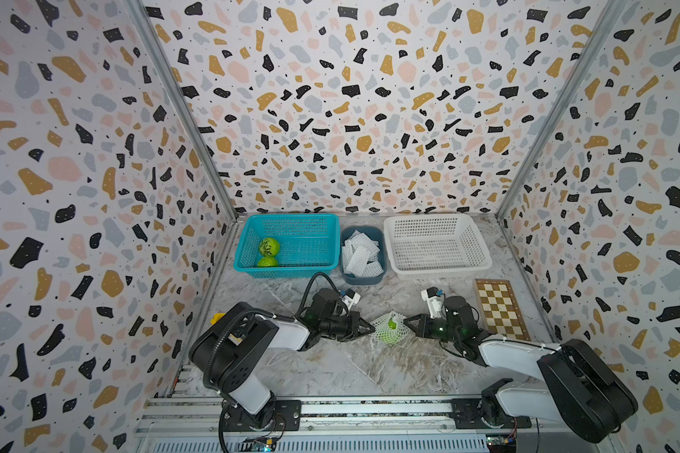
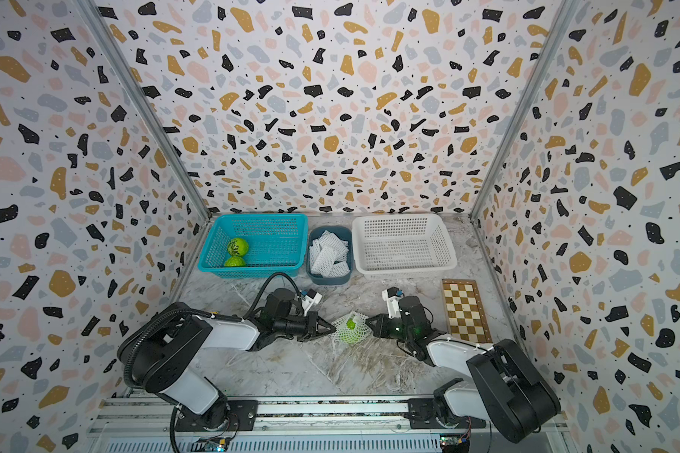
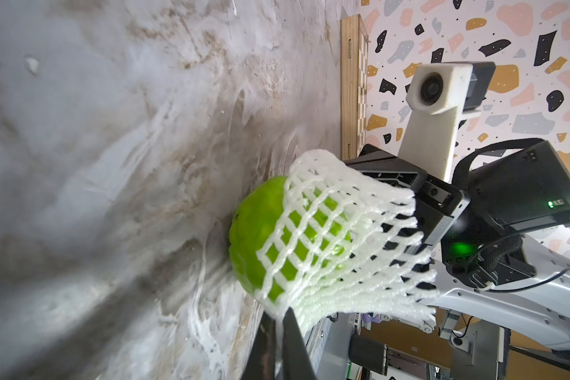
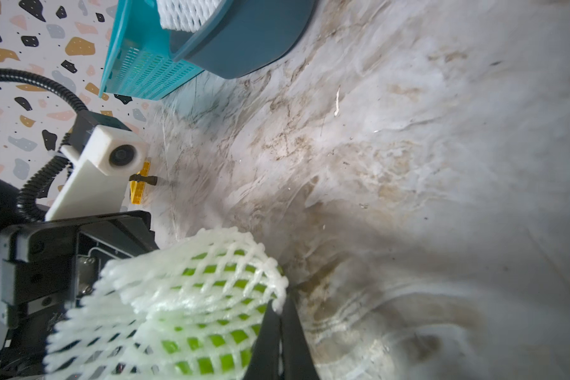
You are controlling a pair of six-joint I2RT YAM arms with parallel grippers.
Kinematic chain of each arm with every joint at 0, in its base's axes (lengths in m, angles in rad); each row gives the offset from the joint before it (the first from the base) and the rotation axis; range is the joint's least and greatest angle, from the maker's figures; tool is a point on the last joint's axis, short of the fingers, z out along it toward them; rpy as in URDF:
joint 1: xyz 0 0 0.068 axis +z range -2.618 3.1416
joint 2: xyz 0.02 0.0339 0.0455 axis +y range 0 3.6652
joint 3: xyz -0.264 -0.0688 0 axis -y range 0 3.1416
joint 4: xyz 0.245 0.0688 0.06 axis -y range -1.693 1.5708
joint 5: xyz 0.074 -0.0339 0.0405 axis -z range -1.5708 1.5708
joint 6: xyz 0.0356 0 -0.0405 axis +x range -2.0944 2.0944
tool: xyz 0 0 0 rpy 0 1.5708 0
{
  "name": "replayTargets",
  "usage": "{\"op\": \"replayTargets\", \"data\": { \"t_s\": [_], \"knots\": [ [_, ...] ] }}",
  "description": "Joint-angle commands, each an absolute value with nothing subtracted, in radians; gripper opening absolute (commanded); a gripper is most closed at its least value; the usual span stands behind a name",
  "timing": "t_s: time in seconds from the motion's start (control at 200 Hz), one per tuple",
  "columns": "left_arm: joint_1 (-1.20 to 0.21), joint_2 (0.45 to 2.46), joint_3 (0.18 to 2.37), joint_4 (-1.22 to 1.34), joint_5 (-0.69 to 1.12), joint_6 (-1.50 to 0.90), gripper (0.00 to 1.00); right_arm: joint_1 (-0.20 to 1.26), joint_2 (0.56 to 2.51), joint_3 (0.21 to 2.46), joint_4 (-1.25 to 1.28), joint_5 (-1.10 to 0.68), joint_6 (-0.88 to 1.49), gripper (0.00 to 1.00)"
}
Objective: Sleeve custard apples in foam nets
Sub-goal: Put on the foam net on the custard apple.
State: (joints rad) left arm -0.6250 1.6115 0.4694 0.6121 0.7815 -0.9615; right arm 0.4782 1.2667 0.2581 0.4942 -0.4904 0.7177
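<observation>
One custard apple (image 1: 390,334) (image 2: 349,333) lies on the marble table, partly inside a white foam net (image 1: 383,323) (image 2: 356,319). My left gripper (image 1: 371,328) (image 2: 329,326) (image 3: 278,316) is shut on the net's edge on one side. My right gripper (image 1: 406,322) (image 2: 367,321) (image 4: 278,309) is shut on the opposite edge. In the left wrist view the net (image 3: 343,230) is stretched over about half of the green fruit (image 3: 257,237). Two more custard apples (image 1: 269,246) (image 1: 267,261) lie in the teal basket (image 1: 287,268). Several spare foam nets (image 1: 360,251) fill a dark blue tub.
A white perforated basket (image 1: 444,270) stands at the back right, beside the tub. A wooden chessboard (image 1: 501,310) lies on the table right of my right gripper. A small yellow item (image 1: 216,317) sits by the left wall. Patterned walls close in three sides.
</observation>
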Motion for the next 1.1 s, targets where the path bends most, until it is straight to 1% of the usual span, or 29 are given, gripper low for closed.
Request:
{"op": "replayTargets", "data": {
  "t_s": [0.0,0.25,0.761,1.096],
  "knots": [
    [-0.633,1.613,0.457,0.664,0.813,-0.960,0.00,0.483,1.249,0.240,0.497,-0.521,0.716,0.00],
    [-0.640,1.653,0.456,0.672,0.815,-0.958,0.00,0.485,1.279,0.229,0.513,-0.529,0.705,0.00],
    [-0.671,1.716,0.464,0.663,0.797,-0.921,0.02,0.552,1.367,0.231,0.524,-0.438,0.657,0.00],
    [-0.683,1.712,0.497,0.548,0.743,-0.840,0.04,0.581,1.392,0.248,0.512,-0.368,0.630,0.00]
  ]
}}
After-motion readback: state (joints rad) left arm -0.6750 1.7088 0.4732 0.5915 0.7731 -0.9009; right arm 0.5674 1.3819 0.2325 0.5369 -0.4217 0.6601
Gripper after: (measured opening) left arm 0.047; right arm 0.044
